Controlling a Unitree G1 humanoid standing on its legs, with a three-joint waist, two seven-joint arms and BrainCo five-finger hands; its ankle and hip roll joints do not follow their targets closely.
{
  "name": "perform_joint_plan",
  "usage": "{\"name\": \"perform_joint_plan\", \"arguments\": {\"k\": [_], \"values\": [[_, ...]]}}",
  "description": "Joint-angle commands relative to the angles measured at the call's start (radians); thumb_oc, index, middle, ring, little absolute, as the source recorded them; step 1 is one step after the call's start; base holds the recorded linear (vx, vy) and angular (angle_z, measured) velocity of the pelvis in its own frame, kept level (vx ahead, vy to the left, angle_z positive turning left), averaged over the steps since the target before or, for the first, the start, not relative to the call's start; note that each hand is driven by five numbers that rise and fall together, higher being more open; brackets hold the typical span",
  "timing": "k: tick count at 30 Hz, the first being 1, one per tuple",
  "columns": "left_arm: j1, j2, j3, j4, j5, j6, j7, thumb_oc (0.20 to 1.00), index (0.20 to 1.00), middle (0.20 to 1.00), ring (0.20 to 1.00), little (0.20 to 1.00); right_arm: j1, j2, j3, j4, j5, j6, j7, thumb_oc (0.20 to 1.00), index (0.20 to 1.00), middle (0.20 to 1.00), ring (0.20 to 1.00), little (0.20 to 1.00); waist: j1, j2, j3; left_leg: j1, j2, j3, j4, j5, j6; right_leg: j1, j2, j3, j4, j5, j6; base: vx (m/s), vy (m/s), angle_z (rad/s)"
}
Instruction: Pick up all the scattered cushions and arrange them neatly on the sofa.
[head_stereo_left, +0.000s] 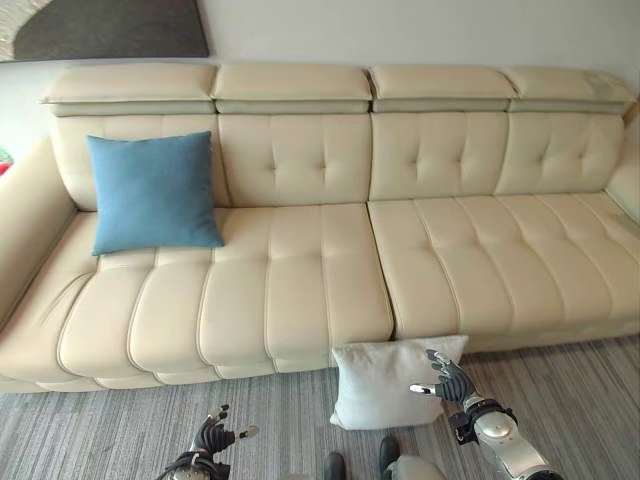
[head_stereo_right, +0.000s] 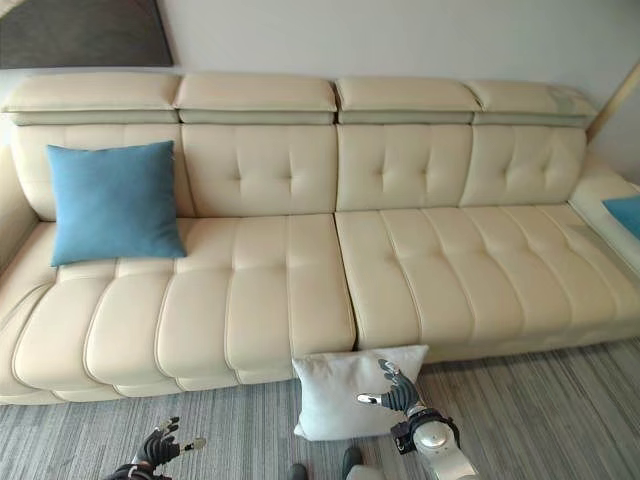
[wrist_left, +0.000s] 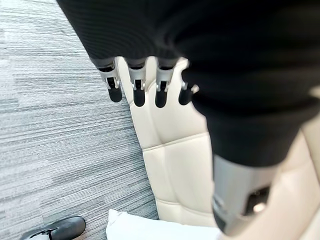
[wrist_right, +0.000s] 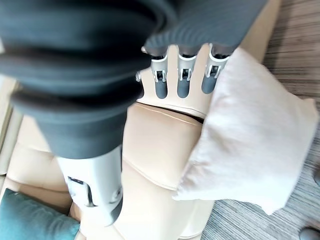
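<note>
A white cushion (head_stereo_left: 385, 383) leans against the front of the cream sofa (head_stereo_left: 300, 290) on the floor. My right hand (head_stereo_left: 447, 379) hovers at the cushion's right upper corner, its fingers straight and holding nothing; the right wrist view shows the same white cushion (wrist_right: 252, 140) just past the fingers (wrist_right: 183, 82). A blue cushion (head_stereo_left: 152, 192) stands upright against the sofa's back at the left end. My left hand (head_stereo_left: 212, 437) hangs low over the carpet at the bottom left, its fingers relaxed and empty. Another blue cushion (head_stereo_right: 625, 213) peeks in on the sofa's far right section.
Grey striped carpet (head_stereo_left: 100, 430) covers the floor in front of the sofa. A dark panel (head_stereo_left: 110, 27) hangs on the wall above the sofa's left end. The sofa's middle and right seats are bare.
</note>
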Motion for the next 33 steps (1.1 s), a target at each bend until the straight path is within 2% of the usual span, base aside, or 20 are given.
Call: {"name": "perform_joint_plan", "arguments": {"k": [1, 9, 13, 16, 19, 20, 21, 23, 24, 27, 29, 33], "values": [[-0.048, -0.009, 0.018, -0.016, 0.028, -0.028, -0.001, 1.000, 1.000, 1.000, 1.000, 1.000, -0.015, -0.059, -0.013, -0.026, -0.013, -0.039, -0.007, 1.000, 1.000, 1.000, 1.000, 1.000, 0.003, -0.034, 0.020, -0.004, 0.168, 0.021, 0.129, -0.107, -0.076, 0.065, -0.034, 0.004, -0.056, -0.014, 0.038, 0.05, -0.116, 0.05], [-0.058, -0.010, 0.000, -0.056, 0.020, -0.019, -0.008, 1.000, 1.000, 1.000, 1.000, 1.000, 0.004, -0.071, -0.024, -0.024, -0.014, -0.038, -0.012, 1.000, 1.000, 1.000, 1.000, 1.000, -0.008, -0.031, 0.023, 0.002, 0.193, 0.008, 0.113, -0.081, -0.098, 0.095, -0.009, -0.019, -0.076, -0.040, 0.016, 0.05, -0.084, -0.05], [-0.061, -0.010, -0.008, -0.064, 0.019, -0.017, -0.009, 1.000, 1.000, 1.000, 1.000, 1.000, 0.007, -0.070, -0.031, -0.011, -0.011, -0.038, -0.019, 1.000, 1.000, 1.000, 1.000, 1.000, -0.010, -0.040, 0.025, 0.006, 0.195, 0.027, 0.124, -0.090, -0.101, 0.108, -0.011, -0.029, -0.086, -0.037, 0.021, 0.05, 0.030, 0.17], [-0.051, -0.009, -0.005, -0.079, 0.011, -0.020, -0.006, 1.000, 1.000, 1.000, 1.000, 1.000, 0.002, -0.060, -0.029, -0.002, -0.010, -0.037, -0.024, 1.000, 1.000, 1.000, 1.000, 1.000, -0.001, -0.045, 0.025, 0.006, 0.189, 0.032, 0.126, -0.103, -0.090, 0.100, -0.017, -0.015, -0.075, -0.031, 0.037, 0.03, 0.088, 0.06], [-0.051, -0.008, 0.001, -0.081, -0.001, -0.019, -0.003, 1.000, 1.000, 1.000, 1.000, 1.000, -0.019, -0.050, -0.016, 0.006, -0.014, -0.034, -0.020, 1.000, 1.000, 1.000, 1.000, 1.000, 0.008, -0.042, 0.030, 0.002, 0.184, 0.037, 0.121, -0.122, -0.071, 0.040, -0.030, 0.004, 0.004, -0.018, 0.058, -0.01, 0.090, -0.41], [-0.059, -0.001, 0.002, -0.081, -0.005, -0.019, -0.003, 1.000, 1.000, 1.000, 1.000, 1.000, -0.049, -0.042, 0.000, 0.009, -0.020, -0.030, -0.014, 1.000, 1.000, 1.000, 1.000, 1.000, 0.008, -0.036, 0.047, 0.001, 0.181, 0.044, 0.123, -0.129, -0.052, -0.039, -0.040, 0.027, 0.124, 0.021, 0.092, -0.01, 0.063, -0.55], [-0.064, 0.003, 0.002, -0.080, -0.001, -0.019, -0.002, 1.000, 1.000, 1.000, 1.000, 1.000, -0.059, -0.036, 0.004, 0.009, -0.018, -0.030, -0.012, 1.000, 1.000, 1.000, 1.000, 1.000, 0.008, -0.034, 0.053, -0.004, 0.179, 0.044, 0.131, -0.131, -0.048, -0.065, -0.043, 0.045, 0.154, 0.030, 0.109, -0.01, 0.062, -0.53], [-0.065, 0.008, 0.004, -0.077, 0.004, -0.020, -0.002, 1.000, 1.000, 1.000, 1.000, 1.000, -0.066, -0.035, 0.009, 0.008, -0.019, -0.028, -0.011, 1.000, 1.000, 1.000, 1.000, 1.000, 0.008, -0.032, 0.056, -0.003, 0.178, 0.042, 0.135, -0.139, -0.050, -0.072, -0.053, 0.054, 0.143, 0.023, 0.107, 0.11, -0.096, -0.37], [-0.073, 0.016, 0.006, -0.078, 0.006, -0.025, 0.001, 1.000, 1.000, 1.000, 1.000, 1.000, -0.074, -0.038, 0.011, 0.004, -0.021, -0.030, -0.011, 1.000, 1.000, 1.000, 1.000, 1.000, 0.000, -0.023, 0.058, 0.004, 0.186, 0.025, 0.136, -0.145, -0.061, -0.091, -0.076, 0.080, 0.079, 0.022, 0.095, 0.17, -0.164, -0.18], [-0.081, 0.025, 0.007, -0.064, 0.003, -0.030, 0.008, 1.000, 1.000, 1.000, 1.000, 1.000, -0.062, -0.044, 0.010, 0.005, -0.022, -0.030, -0.009, 1.000, 1.000, 1.000, 1.000, 1.000, -0.011, -0.028, 0.059, 0.019, 0.192, 0.001, 0.142, -0.151, -0.077, -0.091, -0.081, 0.117, 0.044, 0.017, 0.093, 0.16, -0.202, 0.01], [-0.086, 0.023, 0.016, -0.053, 0.002, -0.031, 0.011, 1.000, 1.000, 1.000, 1.000, 1.000, -0.066, -0.047, 0.012, 0.008, -0.019, -0.030, -0.007, 1.000, 1.000, 1.000, 1.000, 1.000, -0.012, -0.035, 0.056, 0.030, 0.215, -0.009, 0.139, -0.142, -0.093, -0.090, -0.066, 0.124, 0.043, 0.013, 0.084, 0.14, -0.307, 0.30], [-0.090, 0.009, 0.016, -0.028, -0.006, -0.030, 0.017, 1.000, 1.000, 1.000, 1.000, 1.000, -0.050, -0.065, 0.010, 0.001, -0.013, -0.041, -0.007, 1.000, 1.000, 1.000, 1.000, 1.000, -0.020, -0.028, 0.048, 0.005, 0.289, -0.029, 0.130, -0.032, -0.144, -0.051, -0.025, 0.072, 0.001, -0.013, 0.049, 0.08, -0.335, 0.61]]}}
